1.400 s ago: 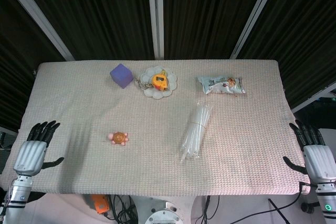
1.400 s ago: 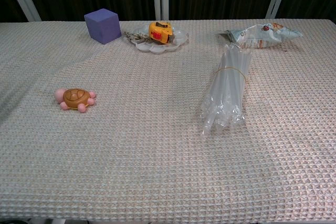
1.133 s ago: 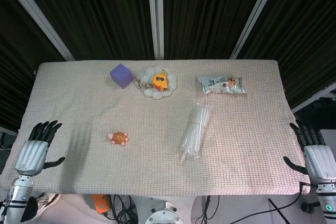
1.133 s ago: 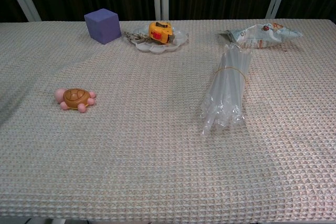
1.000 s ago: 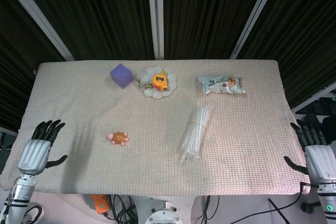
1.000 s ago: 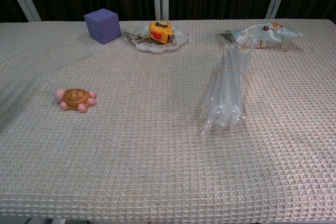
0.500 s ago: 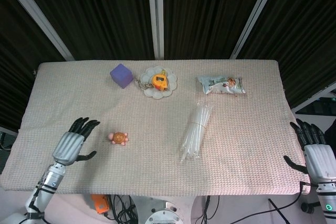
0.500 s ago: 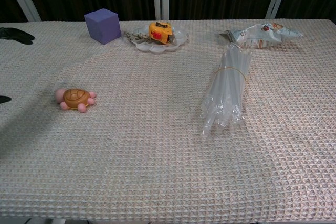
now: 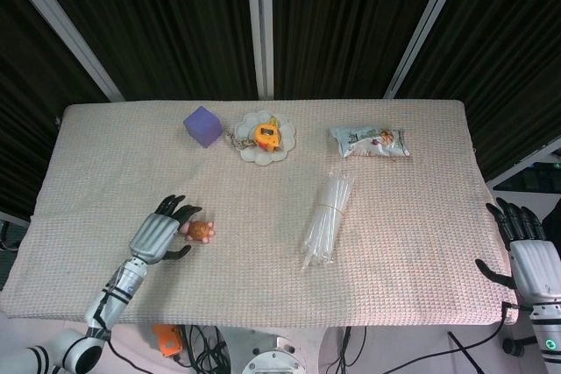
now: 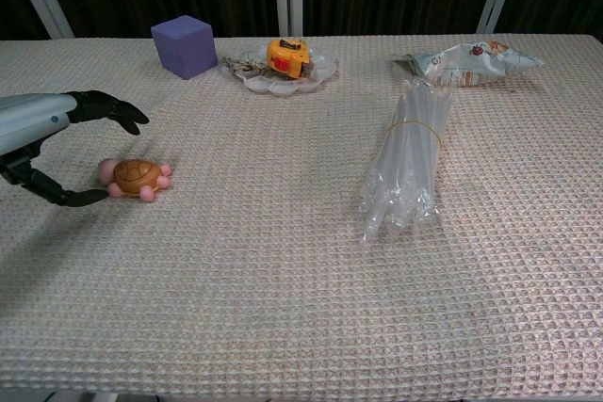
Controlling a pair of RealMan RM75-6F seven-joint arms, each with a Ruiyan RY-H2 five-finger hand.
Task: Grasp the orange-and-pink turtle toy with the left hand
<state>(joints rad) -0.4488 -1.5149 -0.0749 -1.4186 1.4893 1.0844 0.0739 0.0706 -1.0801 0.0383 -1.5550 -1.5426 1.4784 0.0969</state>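
Left hand [image 10: 42, 143]: moved in from worktop edge, now spread wide around turtle toy [image 10: 138, 177], holding nothing; closing presumably next.

An orange shell and pink limbs are seen on the turtle toy [image 10: 138, 178]. A purple cube [image 10: 184, 45], a yellow tape measure [image 10: 286, 56] on a white dish [image 10: 318, 74], and clear straws [image 10: 407, 161] are laid on beige waffle-patterned cloth [image 10: 283, 280].

Probably a lab: cloth-covered table [image 9: 421, 243], black curtains [image 9: 351, 15], cables [image 9: 202, 348] underneath.
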